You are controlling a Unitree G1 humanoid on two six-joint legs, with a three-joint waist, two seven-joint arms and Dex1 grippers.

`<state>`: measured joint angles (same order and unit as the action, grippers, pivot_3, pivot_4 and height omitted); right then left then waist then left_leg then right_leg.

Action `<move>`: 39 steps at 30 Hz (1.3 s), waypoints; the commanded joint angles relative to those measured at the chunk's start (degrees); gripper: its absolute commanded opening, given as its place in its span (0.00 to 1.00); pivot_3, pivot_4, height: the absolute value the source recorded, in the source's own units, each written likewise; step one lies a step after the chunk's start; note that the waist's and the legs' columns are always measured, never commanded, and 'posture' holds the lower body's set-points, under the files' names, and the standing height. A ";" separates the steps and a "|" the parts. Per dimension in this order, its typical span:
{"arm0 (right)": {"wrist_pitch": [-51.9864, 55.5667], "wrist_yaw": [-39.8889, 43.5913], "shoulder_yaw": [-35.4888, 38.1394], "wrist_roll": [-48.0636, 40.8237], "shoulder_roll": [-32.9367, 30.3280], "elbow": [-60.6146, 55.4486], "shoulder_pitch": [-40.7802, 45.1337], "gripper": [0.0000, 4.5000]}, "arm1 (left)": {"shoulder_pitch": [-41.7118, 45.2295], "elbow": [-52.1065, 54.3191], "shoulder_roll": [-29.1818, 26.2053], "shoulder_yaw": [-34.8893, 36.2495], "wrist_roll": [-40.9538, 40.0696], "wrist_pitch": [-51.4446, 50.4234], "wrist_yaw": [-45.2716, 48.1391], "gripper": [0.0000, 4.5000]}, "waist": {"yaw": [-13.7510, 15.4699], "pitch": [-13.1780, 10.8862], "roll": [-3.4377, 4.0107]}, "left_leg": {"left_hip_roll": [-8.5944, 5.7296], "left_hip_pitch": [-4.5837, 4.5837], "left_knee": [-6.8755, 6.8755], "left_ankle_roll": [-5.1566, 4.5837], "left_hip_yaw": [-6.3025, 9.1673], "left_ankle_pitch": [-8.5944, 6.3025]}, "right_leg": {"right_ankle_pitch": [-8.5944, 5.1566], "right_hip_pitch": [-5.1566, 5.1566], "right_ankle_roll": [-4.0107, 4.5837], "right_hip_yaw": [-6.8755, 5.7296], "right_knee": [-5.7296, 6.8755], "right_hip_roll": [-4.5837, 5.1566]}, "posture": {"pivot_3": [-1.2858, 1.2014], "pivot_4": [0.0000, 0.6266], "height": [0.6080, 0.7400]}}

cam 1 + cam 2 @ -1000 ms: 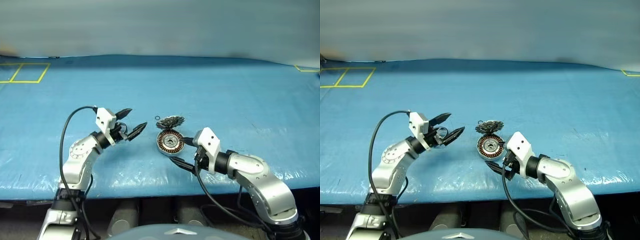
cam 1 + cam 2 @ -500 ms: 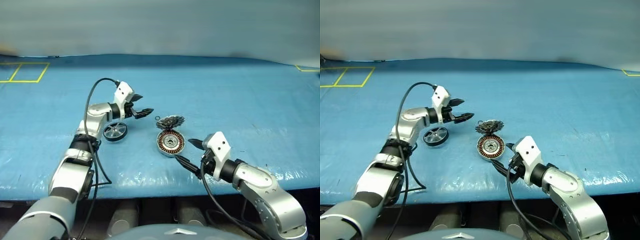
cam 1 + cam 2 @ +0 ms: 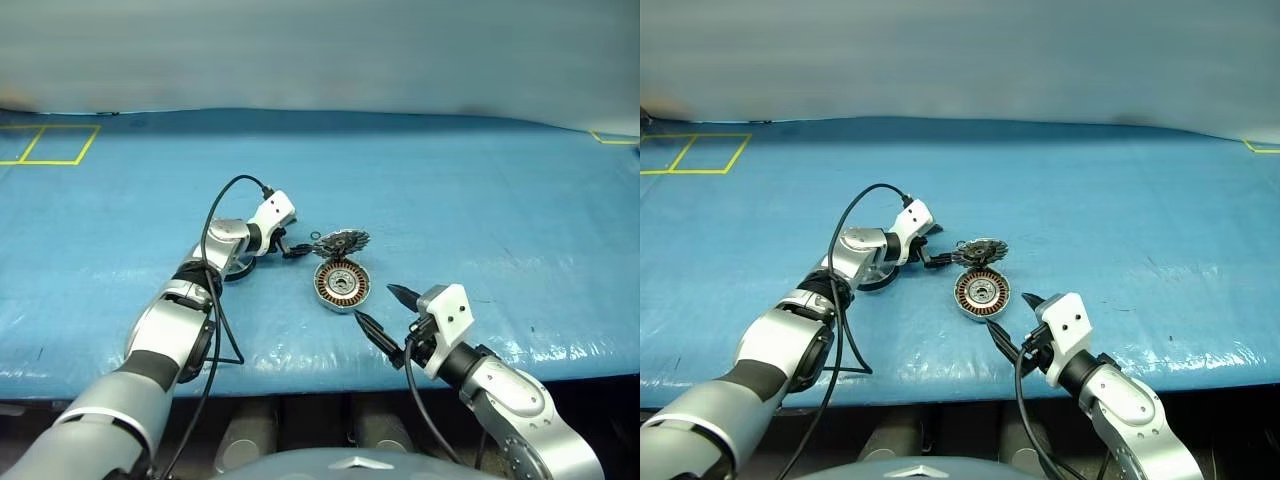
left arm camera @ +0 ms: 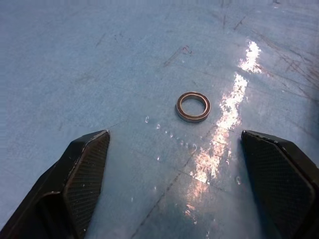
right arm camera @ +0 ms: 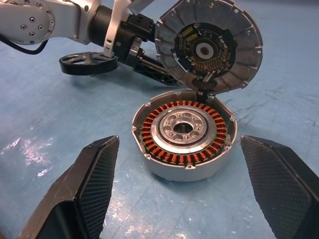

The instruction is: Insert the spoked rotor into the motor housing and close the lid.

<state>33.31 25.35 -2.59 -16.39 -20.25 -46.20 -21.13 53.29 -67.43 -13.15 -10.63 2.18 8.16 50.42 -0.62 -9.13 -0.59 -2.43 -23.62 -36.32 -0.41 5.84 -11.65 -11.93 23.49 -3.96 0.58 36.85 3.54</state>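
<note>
Glossy scuffed blue table (image 3: 480,200), yellow tape corner | copper-coiled motor housing (image 5: 184,133), hinged segmented lid (image 5: 209,45) raised | left gripper (image 4: 184,164) and right gripper (image 5: 182,189) agape, empty | small ring (image 4: 193,106)

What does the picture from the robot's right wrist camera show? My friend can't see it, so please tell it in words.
A round motor housing with a ring of orange copper coils sits open on a blue table, its grey lid standing up behind it. The right gripper has its two black fingers spread wide in front. Behind, the left gripper reaches in near a spoked rotor lying flat.
</note>
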 commanded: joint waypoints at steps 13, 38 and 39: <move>-0.03 -3.44 -0.27 1.01 -1.60 -0.56 1.60 0.91 | 0.98 -2.87 4.20 3.03 0.15 0.42 -3.38 1.00 | -0.05 0.00 0.00 | -0.01 0.01 -0.06 0.00 0.00 0.00 | 0.01 -0.02 -0.01 -0.01 0.04 -0.02 | 0.52 0.24 1.00; 1.24 -6.47 -0.90 2.28 -2.28 0.36 2.34 0.92 | -0.12 -3.62 4.08 4.39 2.00 -0.79 -5.05 0.25 | -0.03 0.00 0.00 | 0.00 -0.01 -0.64 -0.13 0.02 -0.08 | 0.13 -0.25 -0.20 0.01 0.10 -0.02 | 0.52 0.24 1.00; 1.24 -6.50 -0.99 2.32 -2.27 0.40 2.34 0.92 | -0.20 -3.67 3.94 4.40 2.17 -0.60 -5.17 0.25 | -0.03 0.00 0.00 | 0.00 0.00 -0.64 -0.13 0.02 -0.08 | 0.13 -0.26 -0.20 0.01 0.10 -0.02 | 0.52 0.24 1.00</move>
<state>34.61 18.99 -3.64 -14.13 -22.34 -45.09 -19.22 53.19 -71.62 -8.85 -6.24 3.61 7.73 45.89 -0.64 -9.13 -0.58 -2.43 -23.63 -36.96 -0.54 5.86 -11.73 -11.80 23.23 -4.16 0.58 36.94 3.52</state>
